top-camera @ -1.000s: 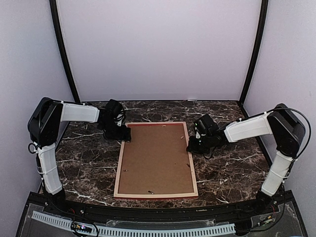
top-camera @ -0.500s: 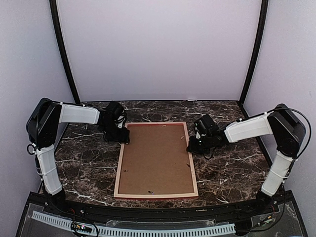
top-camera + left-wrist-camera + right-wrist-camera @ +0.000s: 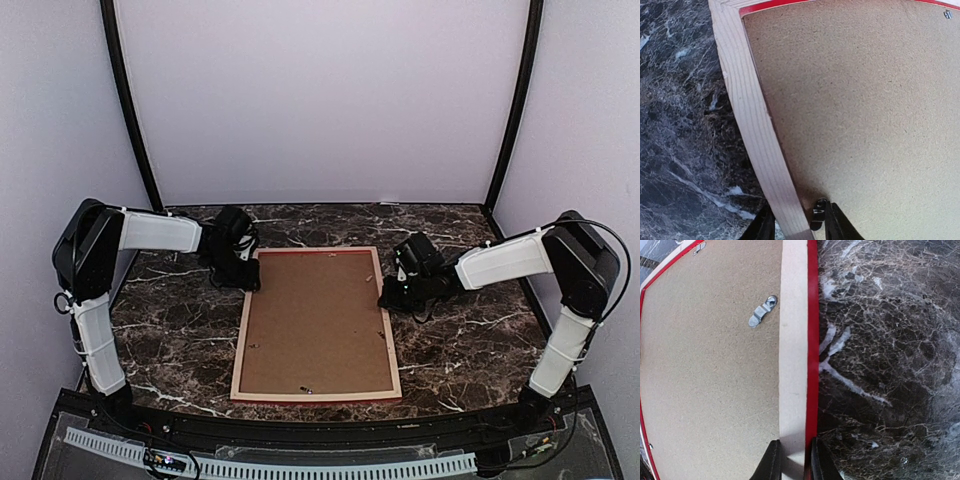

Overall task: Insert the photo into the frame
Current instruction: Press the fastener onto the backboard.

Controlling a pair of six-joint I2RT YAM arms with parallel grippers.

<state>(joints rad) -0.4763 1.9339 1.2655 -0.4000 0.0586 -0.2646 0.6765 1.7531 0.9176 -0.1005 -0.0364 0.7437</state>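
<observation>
The frame (image 3: 243,330) lies face down on the marble table, its pale wood back up and a red edge showing. The brown backing board (image 3: 315,320) fills it. The photo is hidden. My left gripper (image 3: 252,281) is at the far left corner. In the left wrist view, the left gripper (image 3: 797,212) straddles the left rail (image 3: 752,125) with its jaws still apart, and a small dark clip (image 3: 817,212) sits by the inner finger. My right gripper (image 3: 385,297) is at the right rail. In the right wrist view, the right gripper (image 3: 795,445) is shut on that rail (image 3: 794,365).
A silver turn clip (image 3: 761,311) sits on the backing board near the right rail, and more small clips (image 3: 303,387) dot the board's edges. Dark marble table (image 3: 170,320) surrounds the frame. Pale walls enclose the back and sides.
The left gripper's jaws have narrowed around the frame's left rail, and its wrist has shifted slightly. The right gripper and the frame have not moved.
</observation>
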